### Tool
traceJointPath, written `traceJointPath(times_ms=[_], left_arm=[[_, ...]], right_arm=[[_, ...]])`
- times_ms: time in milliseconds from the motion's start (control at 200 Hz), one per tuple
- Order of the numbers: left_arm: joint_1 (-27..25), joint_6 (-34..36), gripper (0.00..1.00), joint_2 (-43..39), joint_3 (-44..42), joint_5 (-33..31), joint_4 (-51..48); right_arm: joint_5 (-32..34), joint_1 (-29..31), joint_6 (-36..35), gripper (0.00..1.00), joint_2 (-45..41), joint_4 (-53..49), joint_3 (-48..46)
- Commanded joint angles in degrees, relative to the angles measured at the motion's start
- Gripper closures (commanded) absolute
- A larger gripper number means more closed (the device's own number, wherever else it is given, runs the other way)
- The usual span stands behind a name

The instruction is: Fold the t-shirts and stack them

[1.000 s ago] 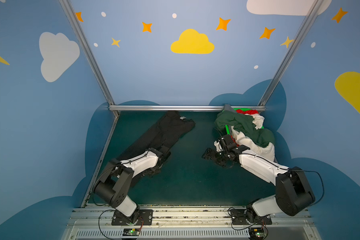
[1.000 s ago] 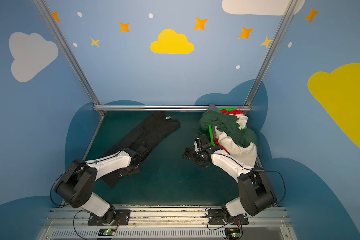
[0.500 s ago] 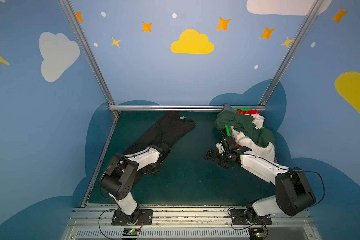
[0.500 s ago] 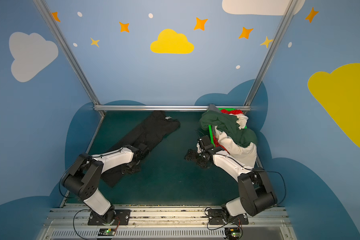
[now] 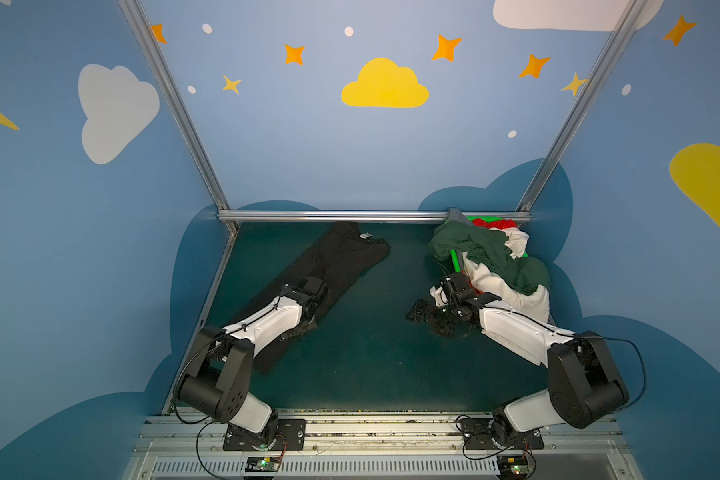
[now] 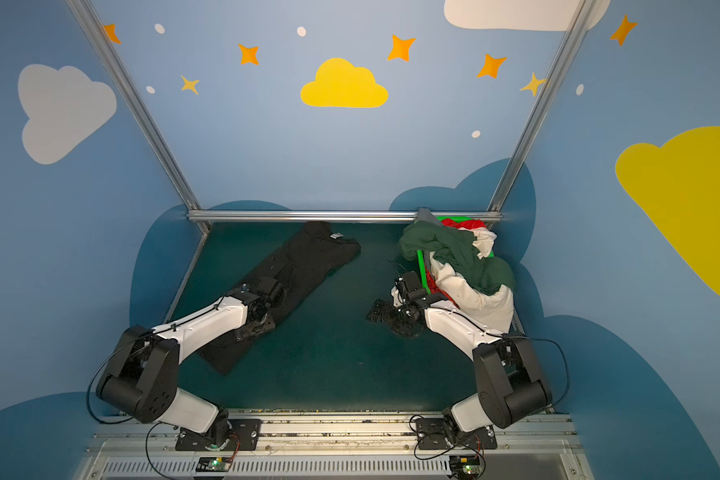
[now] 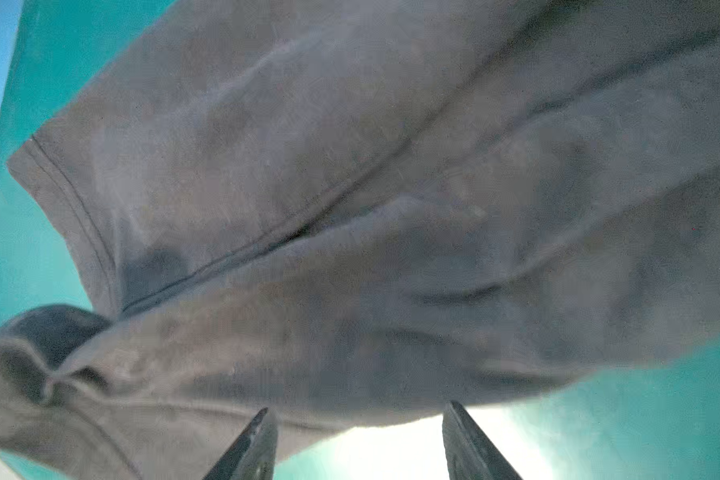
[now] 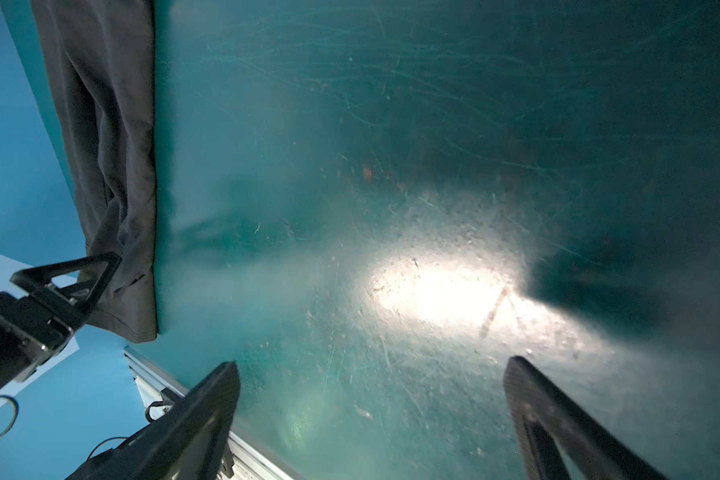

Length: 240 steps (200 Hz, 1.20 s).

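Note:
A black t-shirt (image 5: 341,257) (image 6: 308,257) lies as a long strip slanting across the left of the green mat. My left gripper (image 5: 299,327) (image 6: 259,327) is low over its near half. In the left wrist view the left gripper (image 7: 358,409) is open, its tips at the edge of the black t-shirt (image 7: 350,208) with nothing pinched. The right gripper (image 5: 427,318) (image 6: 381,318) (image 8: 373,363) stands wide open over bare mat. Dark green (image 5: 487,249), white (image 5: 504,291) and red (image 5: 499,224) t-shirts are heaped at the back right.
The heap sits in a bright green basket (image 5: 456,259) (image 6: 421,266) in the back right corner, against the metal rail (image 5: 350,215). Blue walls close in the mat on three sides. The right wrist view shows the left gripper (image 8: 71,282) beside the black shirt's hem (image 8: 142,324).
The left arm's elbow swung inward and back out while its gripper stayed over the black shirt. The right arm barely moved.

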Motion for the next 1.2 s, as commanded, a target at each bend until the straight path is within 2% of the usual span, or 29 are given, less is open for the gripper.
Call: traceJointPath(times_ms=[0,180,295,415,596,751,871,976,1126,1196], left_arm=[[1.82,1.15,0.36,3.11,-0.58,3.8,1.92],[2.03,1.07,0.37,8.47,-0.43,8.29,4.35],[1.71,1.8,0.43,11.47,1.72,7.96,3.01],[1.61,2.61,0.62,12.11,2.37,8.2,2.66],[1.32,4.41,0.69,14.02,4.57,8.68,0.62],[1.29,6.05,0.96,15.6,6.3,9.55,-0.61],[1.36,6.96,0.96,16.05,7.02,11.34,-0.65],[0.49,6.43,0.96,16.01,7.11,15.54,0.89],[-6.67,3.48,0.96,18.56,10.73,21.09,2.82],[-10.24,0.97,0.96,20.55,13.09,25.87,5.26]], right_arm=[[-0.41,-0.15,-0.64,0.03,0.43,-0.09,0.71],[0.12,-0.32,-0.73,0.03,-0.09,-0.88,0.91],[0.36,-0.64,-0.78,0.03,-0.27,-1.57,1.06],[0.9,-0.92,-1.13,0.03,-0.7,-1.99,1.02],[0.58,-2.22,-1.83,0.03,-0.72,-2.45,0.96],[-0.01,-3.09,-2.61,0.03,-1.16,-3.03,1.19],[0.09,-3.3,-2.81,0.03,-1.82,-3.13,1.15],[0.32,-3.33,-2.81,0.03,-2.41,-2.75,0.58],[1.75,-3.31,-2.12,0.03,-3.92,-2.54,-1.23],[2.58,-3.41,-1.78,0.03,-5.38,-2.7,-2.16]])
